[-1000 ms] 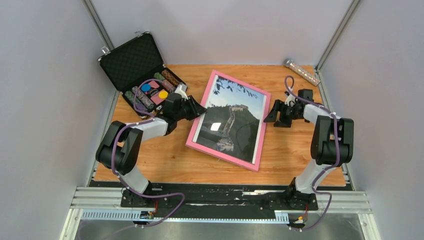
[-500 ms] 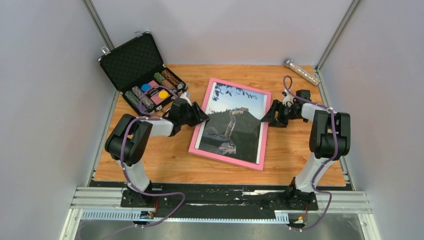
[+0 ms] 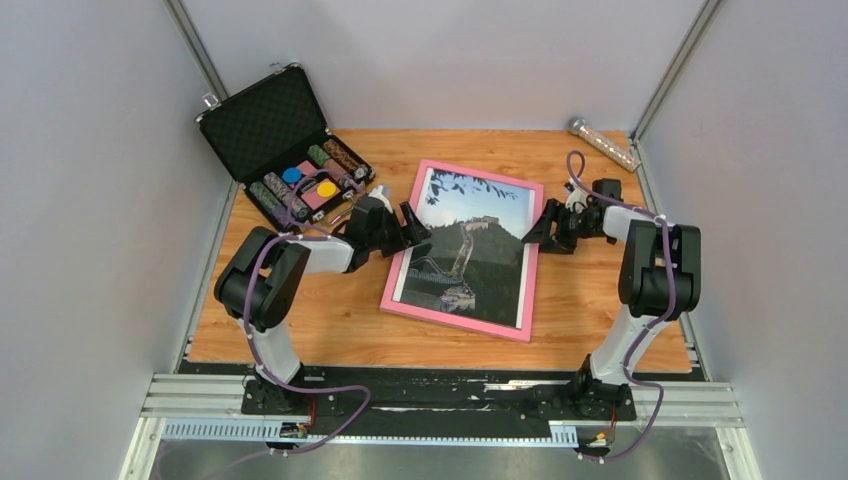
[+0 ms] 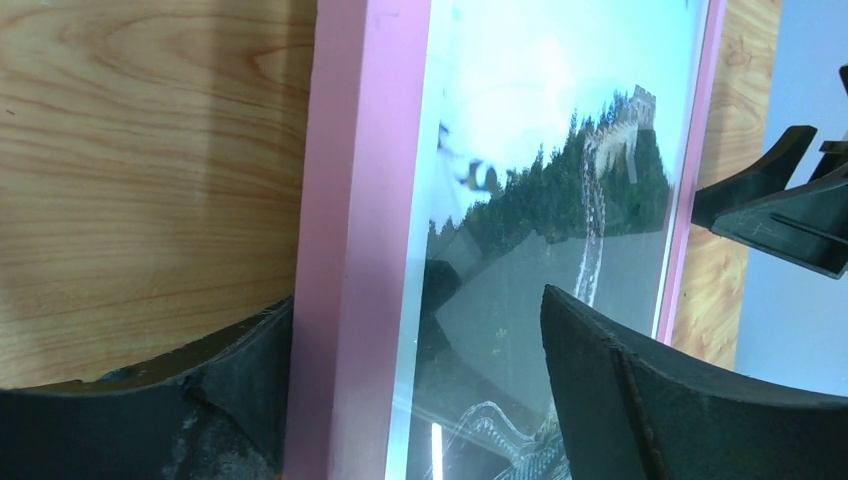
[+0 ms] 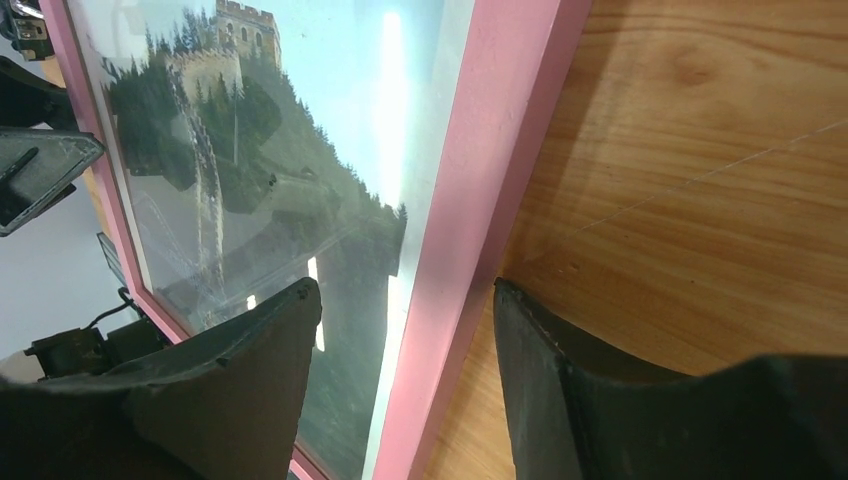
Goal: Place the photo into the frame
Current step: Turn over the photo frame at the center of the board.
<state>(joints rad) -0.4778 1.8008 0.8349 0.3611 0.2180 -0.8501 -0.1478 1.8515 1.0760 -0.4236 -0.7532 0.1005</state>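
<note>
The frame (image 3: 455, 319) lies flat in the middle of the counter (image 3: 330, 325), pink front up, with the photo (image 3: 470, 250) inside it behind the pane. My left jaws stand wide apart astride the frame's left rail, one finger (image 4: 150, 420) on the wood side and the other (image 4: 680, 410) over the glass. My right jaws are also apart, astride the right rail, clamped on nothing. An open black case (image 3: 262, 122) sits at the far left corner.
</note>
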